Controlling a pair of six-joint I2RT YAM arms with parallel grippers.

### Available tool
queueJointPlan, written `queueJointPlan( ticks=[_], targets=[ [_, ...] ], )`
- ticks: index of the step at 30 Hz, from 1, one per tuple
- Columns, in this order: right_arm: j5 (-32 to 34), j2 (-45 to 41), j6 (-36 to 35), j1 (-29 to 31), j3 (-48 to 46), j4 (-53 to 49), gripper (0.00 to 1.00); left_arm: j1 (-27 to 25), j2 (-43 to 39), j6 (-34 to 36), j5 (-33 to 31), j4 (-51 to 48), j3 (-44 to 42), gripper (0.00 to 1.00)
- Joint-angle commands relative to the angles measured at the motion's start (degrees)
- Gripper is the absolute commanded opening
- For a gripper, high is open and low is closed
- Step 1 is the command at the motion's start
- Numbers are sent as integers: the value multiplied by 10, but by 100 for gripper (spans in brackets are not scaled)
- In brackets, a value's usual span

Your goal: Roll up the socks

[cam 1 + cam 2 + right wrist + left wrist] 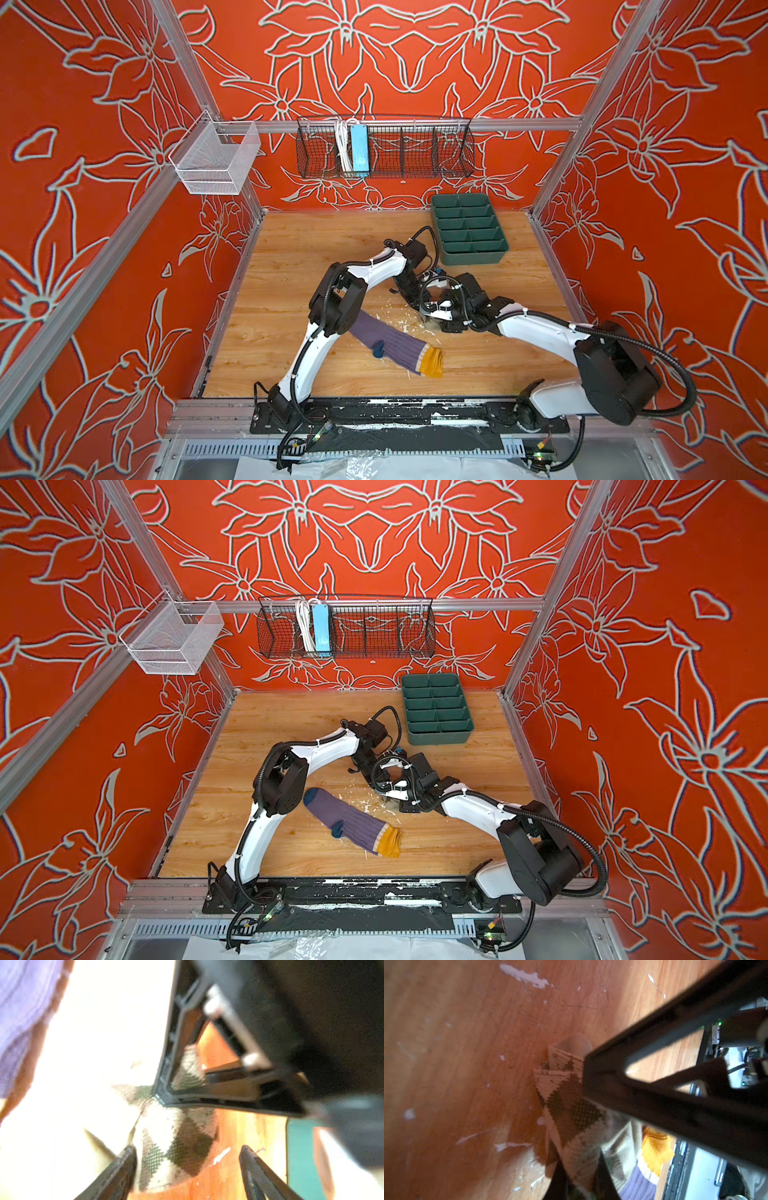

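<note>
Sock [571, 1113], argyle, tight in closed left gripper [579, 1174], partly within wide-spread right gripper [187, 1150].

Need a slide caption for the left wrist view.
Left gripper pinches the curled beige argyle sock over the scuffed wooden table, the purple sock with its mustard cuff nearby.

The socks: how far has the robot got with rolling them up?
Nothing looks finished yet. In hand: the beige argyle sock is bunched into a loose fold, pinched in the shut left gripper, and the right gripper stands open over it. Left to do: tighten that into a proper roll, then deal with the purple sock, which lies flat and unrolled on the table.
</note>
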Motion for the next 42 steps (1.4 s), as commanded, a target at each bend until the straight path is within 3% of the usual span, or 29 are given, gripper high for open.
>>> queueJointPlan(
  ticks=[1, 8, 13, 16, 18, 20, 24, 30, 38, 42],
  targets=[
    [20, 36, -16, -3, -1, 1, 81, -8, 33, 8, -27, -77, -17, 3],
    [24, 108, -17, 14, 26, 15, 74, -8, 32, 5, 0, -69, -22, 3],
    [18, 133, -18, 24, 35, 3, 64, -8, 36, -2, 33, -59, -17, 3],
    [15, 153, -13, 27, 50, -20, 46, -8, 32, -6, 50, -55, -15, 3],
    [21, 168, -2, 28, 66, -41, 22, -8, 23, -6, 56, -52, -19, 4],
    [29, 180, 13, 29, 80, -58, 13, -8, 4, -5, 65, -44, -31, 9],
    [22, 175, 22, 31, 81, -71, 0, -8, -65, -6, 75, 8, -91, 29],
    [24, 127, 27, 32, 55, -85, 0, -7, -188, -19, 53, 100, -189, 49],
    [44, 56, 60, 32, 21, -105, 0, 13, -348, -75, 15, 247, -335, 53],
    [73, 12, 62, 30, 24, -125, 0, 21, -465, -149, -85, 377, -445, 53]
  ],
)
